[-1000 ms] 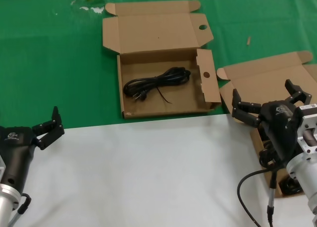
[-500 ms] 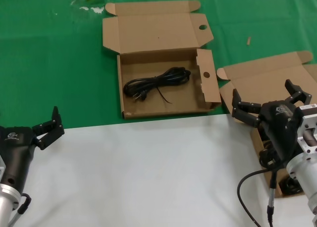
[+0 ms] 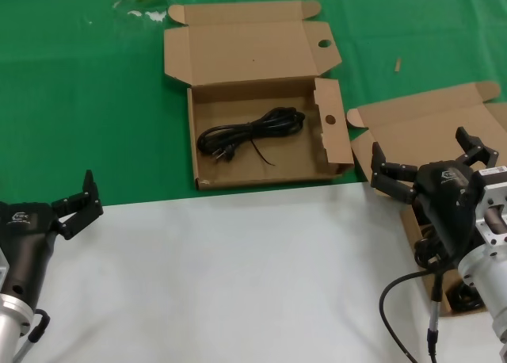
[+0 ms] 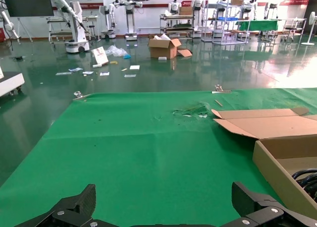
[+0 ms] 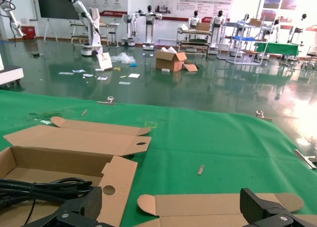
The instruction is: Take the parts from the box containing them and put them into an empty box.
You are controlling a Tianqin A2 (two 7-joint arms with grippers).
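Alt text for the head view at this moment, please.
One coiled black cable lies in the open holed box at centre. The right gripper, open, hovers over the second box at right; the left gripper, open, waits at the white sheet's left edge.

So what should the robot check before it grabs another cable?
1. Right gripper fingers open: ok.
2. Right gripper above the brown cardboard box without holes: ok.
3. Black coiled cables left in that box: mostly hidden by the arm, cannot tell how many.
4. Brown cardboard box with round holes lid open: ok.
5. That box empty: not ok, one black cable bundle lies inside.
6. Left gripper clear, at the white table's left edge: ok.
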